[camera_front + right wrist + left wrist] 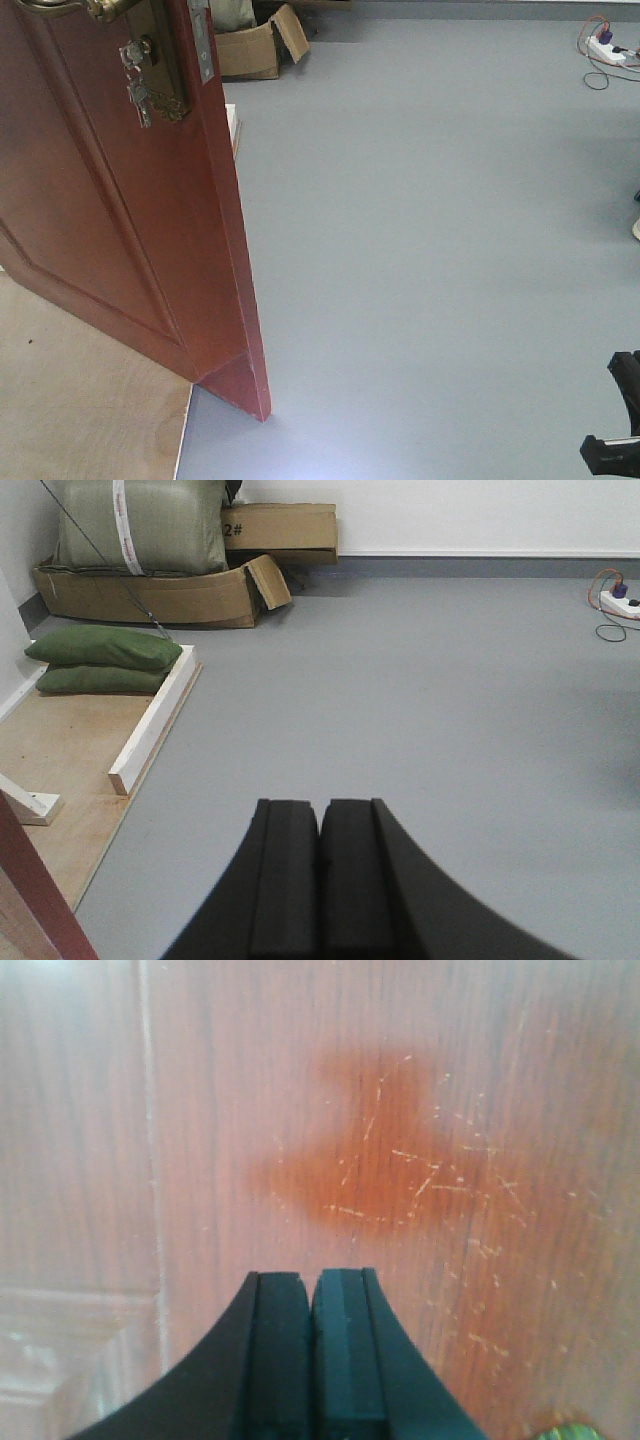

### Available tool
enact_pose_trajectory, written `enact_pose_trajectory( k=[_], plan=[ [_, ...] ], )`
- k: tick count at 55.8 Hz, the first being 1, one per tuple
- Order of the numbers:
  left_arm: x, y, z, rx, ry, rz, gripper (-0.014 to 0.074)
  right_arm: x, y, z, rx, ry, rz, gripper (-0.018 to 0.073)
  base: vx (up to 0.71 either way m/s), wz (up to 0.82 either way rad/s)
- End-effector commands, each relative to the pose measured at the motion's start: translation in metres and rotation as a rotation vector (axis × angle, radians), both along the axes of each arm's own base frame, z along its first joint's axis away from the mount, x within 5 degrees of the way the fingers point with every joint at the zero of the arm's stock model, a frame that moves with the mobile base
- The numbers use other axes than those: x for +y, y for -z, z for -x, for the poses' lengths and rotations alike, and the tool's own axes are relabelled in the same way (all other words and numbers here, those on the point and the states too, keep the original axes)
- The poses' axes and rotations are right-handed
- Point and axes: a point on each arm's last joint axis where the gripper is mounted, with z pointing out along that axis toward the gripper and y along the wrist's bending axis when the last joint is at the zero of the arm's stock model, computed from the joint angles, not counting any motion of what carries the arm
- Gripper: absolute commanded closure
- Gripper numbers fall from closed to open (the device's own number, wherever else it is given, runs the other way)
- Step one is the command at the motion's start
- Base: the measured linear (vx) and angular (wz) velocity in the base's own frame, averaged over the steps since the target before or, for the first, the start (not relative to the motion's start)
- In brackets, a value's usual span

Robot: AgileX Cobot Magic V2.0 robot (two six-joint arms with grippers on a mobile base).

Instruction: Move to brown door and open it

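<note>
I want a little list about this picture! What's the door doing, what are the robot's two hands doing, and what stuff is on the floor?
door: brown door, standing open, its edge showing
lock: keys hanging in it
left gripper: shut, empty, pointing at the door's scratched face; touching or not, cannot tell
right gripper: shut, empty, above the grey floor
floor stuff: cardboard box, green bags, power strip
</note>
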Motion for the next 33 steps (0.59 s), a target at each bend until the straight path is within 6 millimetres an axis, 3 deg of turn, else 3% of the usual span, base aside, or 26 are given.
enact_pose_trajectory(
  k=[1,33],
  plan=[
    [-0.0043,-0.0180,0.0125,-0.055,0.035,0.063,0.0530,-0.0004,-0.0057,-0.0016,-0.080,0.002,0.005,0.0559,0.00,0.00],
    [-0.0043,-0.0180,0.0125,-0.055,0.035,0.063,0.0530,-0.0004,-0.0057,-0.0016,-0.080,0.002,0.005,0.0559,0.00,0.00]
  ],
)
